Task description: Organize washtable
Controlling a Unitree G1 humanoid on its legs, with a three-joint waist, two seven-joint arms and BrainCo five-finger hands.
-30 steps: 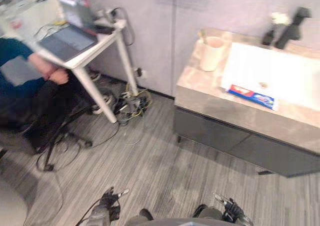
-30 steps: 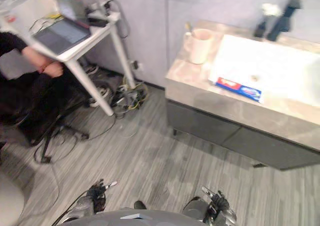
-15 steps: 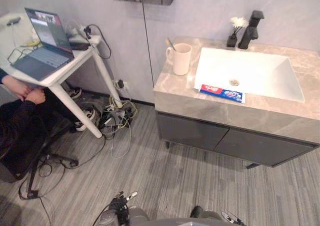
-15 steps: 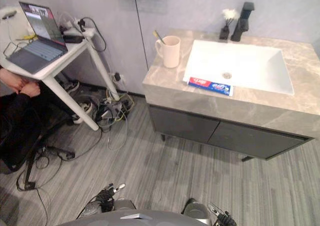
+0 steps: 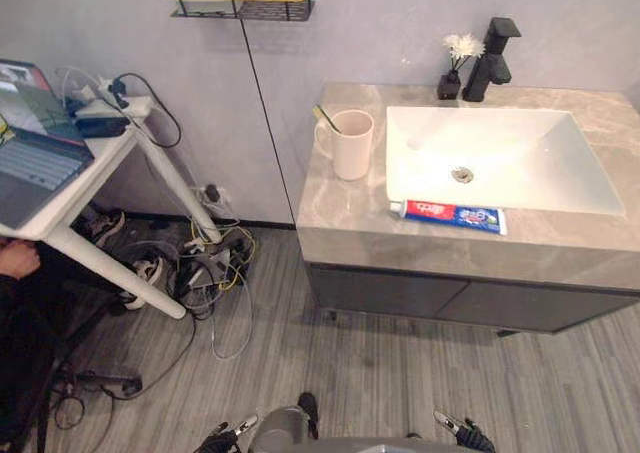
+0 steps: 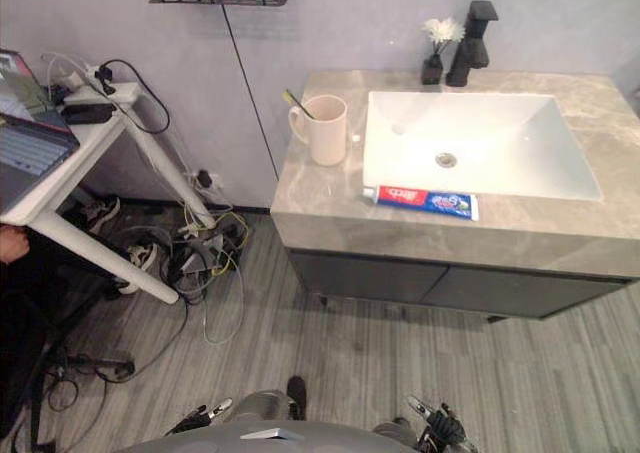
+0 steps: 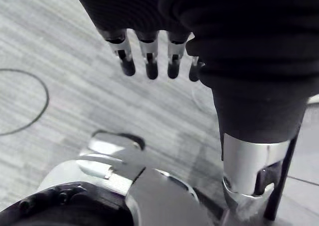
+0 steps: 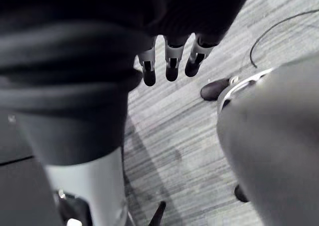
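Your head camera is swinging round since half a second ago; the things themselves are not shifting. Toothpaste [image 5: 453, 216] is lying flat on the surface [image 5: 340, 213] along the basin's [image 5: 500, 163] front rim. Cup [image 5: 350, 145] with toothbrush [image 5: 325, 119] is standing just left of the basin. Wrist views are giving you the left hand [image 7: 149, 61] and right hand [image 8: 171, 66] hanging over the floor [image 7: 50, 46], fingers straight, holding nothing.
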